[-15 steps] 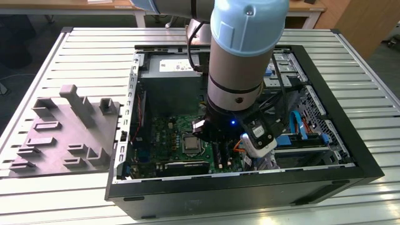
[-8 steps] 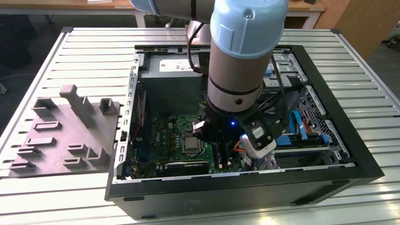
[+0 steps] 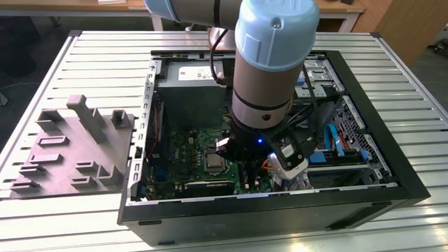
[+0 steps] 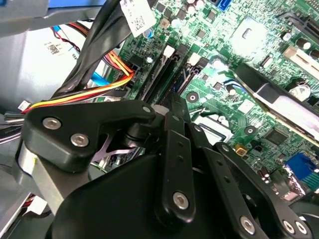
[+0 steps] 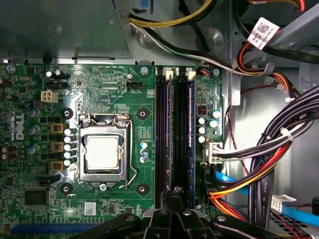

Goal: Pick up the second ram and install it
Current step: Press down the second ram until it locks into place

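Observation:
My gripper [image 3: 242, 157] is down inside the open computer case, low over the motherboard [image 3: 192, 149]. In both wrist views its black fingertips [image 5: 174, 191] are drawn together, right above the four long black memory slots [image 5: 175, 139], which also run past the tips in the second wrist view [image 4: 167, 74]. I see no strip between the fingertips. The second ram is hidden; I cannot tell whether it sits in a slot. A bluish edge runs along the slot nearest the cables [image 5: 191, 149].
The processor socket [image 5: 102, 152] lies beside the slots. Bundled black, red, yellow and blue cables [image 5: 259, 169] crowd the other side. The power supply [image 3: 192, 79] fills the far end of the case. A grey moulded tray [image 3: 70, 149] rests at the exterior view's left.

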{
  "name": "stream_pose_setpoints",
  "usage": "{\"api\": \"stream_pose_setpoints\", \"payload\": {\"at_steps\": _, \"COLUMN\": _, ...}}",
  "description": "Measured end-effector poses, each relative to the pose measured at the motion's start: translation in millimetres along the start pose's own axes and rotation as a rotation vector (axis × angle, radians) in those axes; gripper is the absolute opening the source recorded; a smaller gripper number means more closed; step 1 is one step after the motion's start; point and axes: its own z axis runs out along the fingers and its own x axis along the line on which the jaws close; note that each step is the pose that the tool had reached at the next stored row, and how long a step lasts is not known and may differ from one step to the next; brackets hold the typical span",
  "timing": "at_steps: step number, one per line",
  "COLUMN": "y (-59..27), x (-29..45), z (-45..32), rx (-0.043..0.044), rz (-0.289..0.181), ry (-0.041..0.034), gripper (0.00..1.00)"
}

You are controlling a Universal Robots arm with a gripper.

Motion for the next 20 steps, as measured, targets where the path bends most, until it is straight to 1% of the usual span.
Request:
{"api": "stream_pose_setpoints", "payload": {"at_steps": 6, "y": 0.0, "x": 0.4, "z": 0.2, "rx": 0.0, "rz": 0.0, "ry": 0.0, "gripper": 0.1}}
{"api": "stream_pose_setpoints", "payload": {"at_steps": 16, "y": -0.2, "x": 1.4, "z": 4.8, "rx": 0.0005, "rz": 0.0, "ry": 0.0001, "gripper": 0.1}}
{"api": "stream_pose_setpoints", "payload": {"at_steps": 20, "y": -0.1, "x": 1.4, "z": 5.2, "rx": 0.0001, "rz": 0.0, "ry": 0.0, "gripper": 0.1}}
